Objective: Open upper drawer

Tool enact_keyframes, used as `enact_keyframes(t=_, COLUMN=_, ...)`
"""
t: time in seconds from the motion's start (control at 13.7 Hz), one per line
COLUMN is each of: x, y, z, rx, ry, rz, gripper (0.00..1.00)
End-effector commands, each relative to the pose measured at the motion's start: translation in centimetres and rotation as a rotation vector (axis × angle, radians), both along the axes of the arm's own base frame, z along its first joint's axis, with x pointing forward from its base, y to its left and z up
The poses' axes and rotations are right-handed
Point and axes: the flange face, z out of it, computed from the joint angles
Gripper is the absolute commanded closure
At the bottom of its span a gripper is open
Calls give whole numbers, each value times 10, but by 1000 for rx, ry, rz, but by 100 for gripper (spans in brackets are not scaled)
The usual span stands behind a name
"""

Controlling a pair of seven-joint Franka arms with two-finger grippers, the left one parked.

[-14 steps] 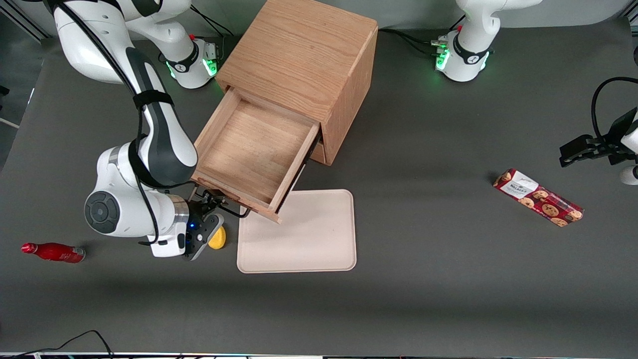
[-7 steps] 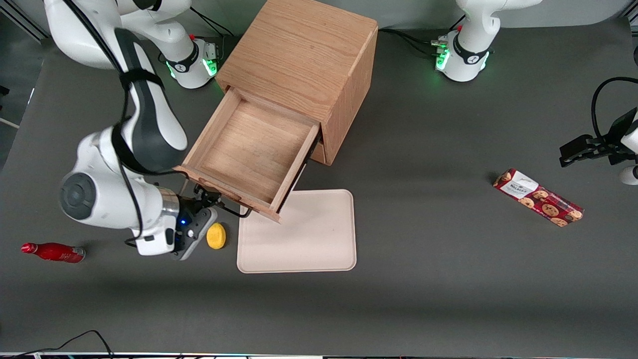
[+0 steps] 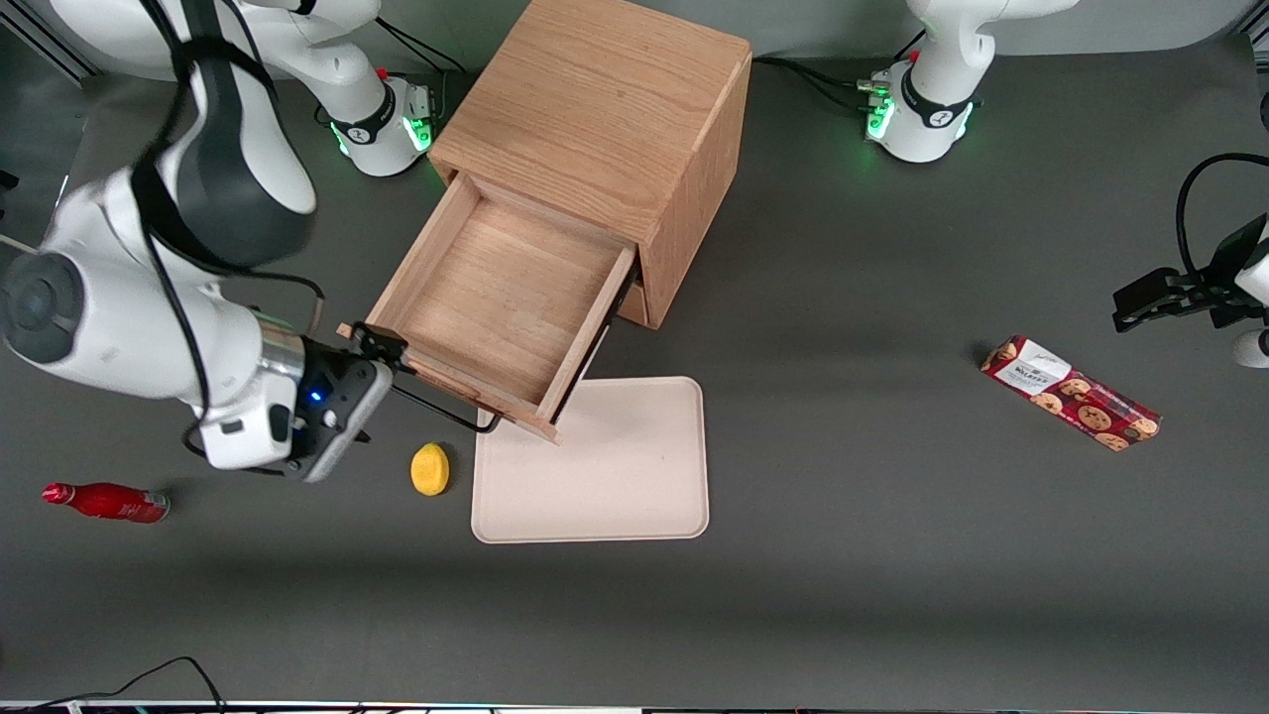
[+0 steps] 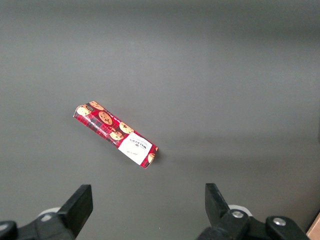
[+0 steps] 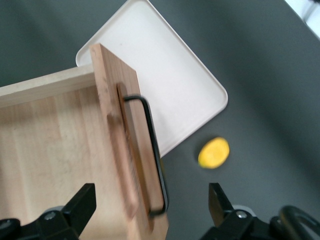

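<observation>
The right arm is pulling up and away toward its own end of the table: a second ago the gripper (image 3: 382, 349) was tucked low under the drawer front right by the handle, half a second ago it was already sliding off, and now it is sitting raised at the end corner of the drawer front, with the wrist well clear. The upper drawer (image 3: 496, 297) is not travelling any further between the three moments, it is staying pulled far out of the oak cabinet (image 3: 605, 109), its bare wooden floor fully showing, so the opening is looking done and this reads as the retreat. The claw is spread wide and holding nothing; in the right wrist view both fingers (image 5: 82, 205) are standing apart with the drawer front and its dark bar handle (image 5: 152, 150) seen between them farther down, not touched as far as I can tell. The handle (image 3: 441, 409) is lying just beside the gripper, free. A yellow lemon-like piece (image 3: 430, 469) is sitting below the claw on the table, nearer the front camera, and the beige tray (image 3: 595, 496) is lying just beside that, partly under the drawer's corner. Red bottle (image 3: 104, 502) is lying well apart, toward the working arm's end.
</observation>
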Motion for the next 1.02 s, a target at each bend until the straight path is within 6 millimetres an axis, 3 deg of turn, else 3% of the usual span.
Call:
enact_keyframes(t=0.0, x=-27, y=-8, z=28, rx=-117, ry=41, rz=-241, gripper=0)
enact_keyframes(t=0.07, x=-35, y=-1, z=34, rx=-162, ry=51, rz=-320, gripper=0)
enact_keyframes(t=0.22, x=-39, y=-10, z=50, rx=-248, ry=1, rz=-389, gripper=0)
enact_keyframes(t=0.37, x=-34, y=-43, z=48, rx=-257, ry=16, rz=-411, gripper=0)
enact_keyframes(t=0.51, x=-53, y=-59, z=58, rx=-275, ry=64, rz=-427, gripper=0)
enact_keyframes(t=0.66, x=-72, y=-72, z=75, rx=-275, ry=61, rz=-568, gripper=0)
enact_keyframes(t=0.8, x=-87, y=-90, z=79, rx=-270, ry=62, rz=-648, gripper=0)
enact_keyframes(t=0.95, x=-103, y=-122, z=76, rx=-256, ry=64, rz=-699, gripper=0)
